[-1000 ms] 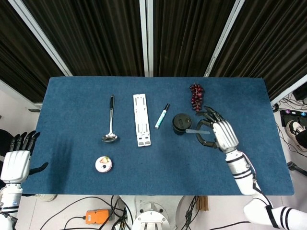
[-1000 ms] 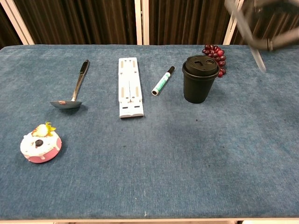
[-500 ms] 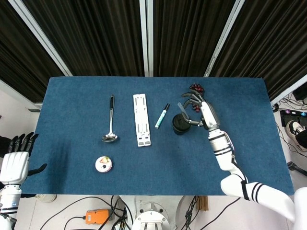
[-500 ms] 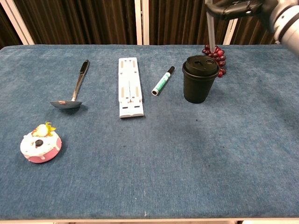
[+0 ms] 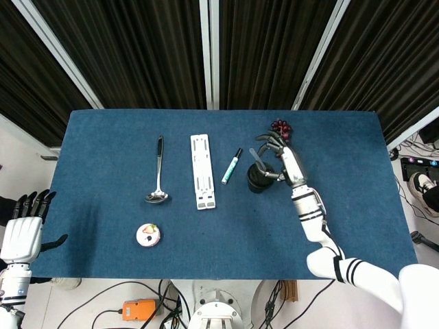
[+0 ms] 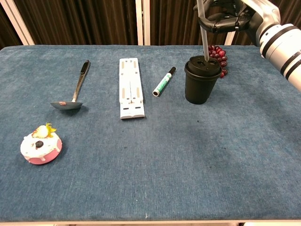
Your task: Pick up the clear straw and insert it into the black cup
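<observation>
Both views: right hand (image 6: 230, 16) holds straw (image 6: 203, 33), left hand (image 5: 20, 236) head-only

Around cup (image 6: 202, 80): grapes (image 6: 218, 55) behind-right, marker (image 6: 163, 82) just left | above: right hand (image 6: 230, 13) with straw (image 6: 203, 35) over lid | bare cloth in front and right of cup | left half: white strip (image 6: 130, 88), ladle (image 6: 75, 89), cake (image 6: 41, 144), well apart | left hand (image 5: 22, 233) off table edge (image 5: 48, 264)

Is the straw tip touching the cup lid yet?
Touching. The chest view shows the straw, held by the right robot hand, with its lower end meeting the lid of the cup.
</observation>
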Robot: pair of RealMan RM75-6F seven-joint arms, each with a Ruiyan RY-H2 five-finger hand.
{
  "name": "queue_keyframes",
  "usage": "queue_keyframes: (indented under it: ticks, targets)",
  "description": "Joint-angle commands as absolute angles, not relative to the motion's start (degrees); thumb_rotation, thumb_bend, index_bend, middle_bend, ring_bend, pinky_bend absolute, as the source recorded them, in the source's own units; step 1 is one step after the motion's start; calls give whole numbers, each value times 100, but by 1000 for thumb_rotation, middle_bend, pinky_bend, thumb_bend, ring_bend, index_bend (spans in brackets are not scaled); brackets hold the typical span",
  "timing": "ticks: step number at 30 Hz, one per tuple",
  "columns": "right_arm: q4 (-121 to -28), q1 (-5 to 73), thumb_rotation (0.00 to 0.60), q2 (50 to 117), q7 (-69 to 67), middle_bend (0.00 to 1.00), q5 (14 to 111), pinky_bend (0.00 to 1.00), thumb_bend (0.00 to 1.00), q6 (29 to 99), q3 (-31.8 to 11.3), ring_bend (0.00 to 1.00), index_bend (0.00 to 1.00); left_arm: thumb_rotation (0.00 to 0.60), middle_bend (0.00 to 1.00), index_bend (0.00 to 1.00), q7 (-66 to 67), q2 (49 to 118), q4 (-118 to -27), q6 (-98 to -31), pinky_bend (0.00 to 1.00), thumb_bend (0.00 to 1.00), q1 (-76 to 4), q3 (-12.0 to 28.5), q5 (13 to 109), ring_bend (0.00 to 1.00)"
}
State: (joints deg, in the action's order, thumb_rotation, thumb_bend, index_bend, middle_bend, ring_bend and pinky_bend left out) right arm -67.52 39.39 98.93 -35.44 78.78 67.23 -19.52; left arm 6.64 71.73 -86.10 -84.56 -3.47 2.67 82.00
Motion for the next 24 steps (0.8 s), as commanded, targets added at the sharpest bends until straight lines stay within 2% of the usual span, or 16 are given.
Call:
queue_keyframes:
  ticks: [1, 24]
  targets:
    - [-6743, 3934, 600, 9895, -3542, 347, 7885, 238, 616, 6738, -1929, 169, 673, 600, 81, 88, 671, 7168, -8616, -8451, 0, 58, -349, 265, 8200, 12]
    - [-6542, 3779, 600, 10022, -3990, 346, 7682, 220, 616, 6709, -1856, 169, 666, 600, 81, 88, 678, 7183, -8605, -8413, 0, 57, -365, 265, 8182, 12]
